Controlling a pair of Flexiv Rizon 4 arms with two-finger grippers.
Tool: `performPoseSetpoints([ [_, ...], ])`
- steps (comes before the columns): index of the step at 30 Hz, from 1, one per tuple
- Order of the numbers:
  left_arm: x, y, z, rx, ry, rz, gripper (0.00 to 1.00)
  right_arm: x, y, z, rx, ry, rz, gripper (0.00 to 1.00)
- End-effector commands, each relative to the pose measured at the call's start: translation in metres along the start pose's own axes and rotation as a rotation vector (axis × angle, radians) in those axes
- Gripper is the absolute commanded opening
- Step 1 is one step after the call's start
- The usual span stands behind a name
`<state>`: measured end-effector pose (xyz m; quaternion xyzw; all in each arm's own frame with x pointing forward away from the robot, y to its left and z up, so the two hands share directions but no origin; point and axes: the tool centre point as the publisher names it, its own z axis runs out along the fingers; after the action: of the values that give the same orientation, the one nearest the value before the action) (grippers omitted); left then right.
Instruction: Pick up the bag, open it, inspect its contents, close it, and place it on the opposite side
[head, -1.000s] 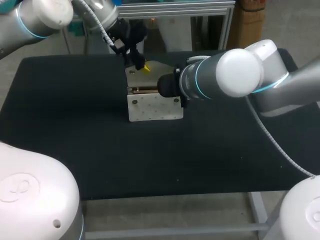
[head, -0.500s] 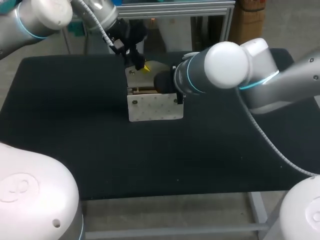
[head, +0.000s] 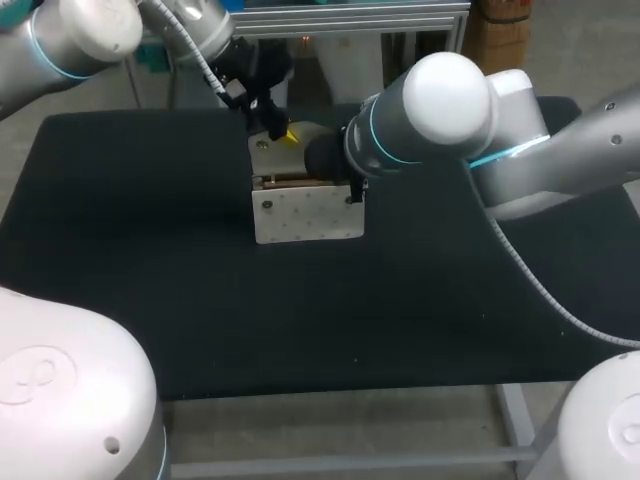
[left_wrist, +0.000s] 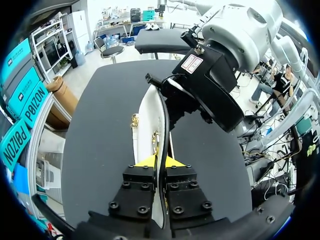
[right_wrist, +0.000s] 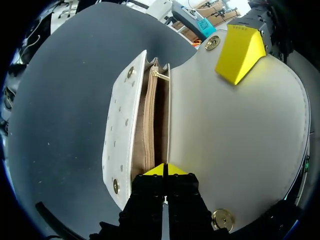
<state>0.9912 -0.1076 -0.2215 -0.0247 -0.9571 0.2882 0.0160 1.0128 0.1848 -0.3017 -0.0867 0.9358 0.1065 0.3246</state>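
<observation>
A white studded bag (head: 308, 215) stands on the black table (head: 130, 250) with its flap (head: 318, 133) lifted back. My left gripper (head: 285, 135) is shut on the flap's edge (left_wrist: 147, 120), which runs between its yellow tips (left_wrist: 161, 162). One of its fingertips (right_wrist: 240, 47) presses on the flap's inner side (right_wrist: 235, 140). My right gripper (right_wrist: 165, 170) is shut, its tips at the rim of the bag's mouth; whether it pinches the wall I cannot tell. The tan lining (right_wrist: 147, 135) and a gold zip pull (right_wrist: 159, 75) show inside the mouth.
My right arm (head: 440, 120) reaches in over the table's right half and hides the bag's right end. The table's front edge (head: 330, 388) lies well clear of the bag.
My right arm has swung up and to the left over the bag. The bag has shifted slightly left. The left gripper has kept its hold on the flap.
</observation>
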Motion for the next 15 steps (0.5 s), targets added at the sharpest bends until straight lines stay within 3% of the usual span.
performPoseSetpoints([
  [1, 0.004, 0.001, -0.002, 0.019, -0.015, -0.004, 0.00, 0.003, 0.002, 0.001, 0.006, 0.024, -0.008, 0.00],
  [15, 0.004, 0.000, -0.007, 0.073, -0.039, -0.027, 0.00, 0.018, 0.006, 0.004, 0.012, 0.108, -0.006, 0.00],
])
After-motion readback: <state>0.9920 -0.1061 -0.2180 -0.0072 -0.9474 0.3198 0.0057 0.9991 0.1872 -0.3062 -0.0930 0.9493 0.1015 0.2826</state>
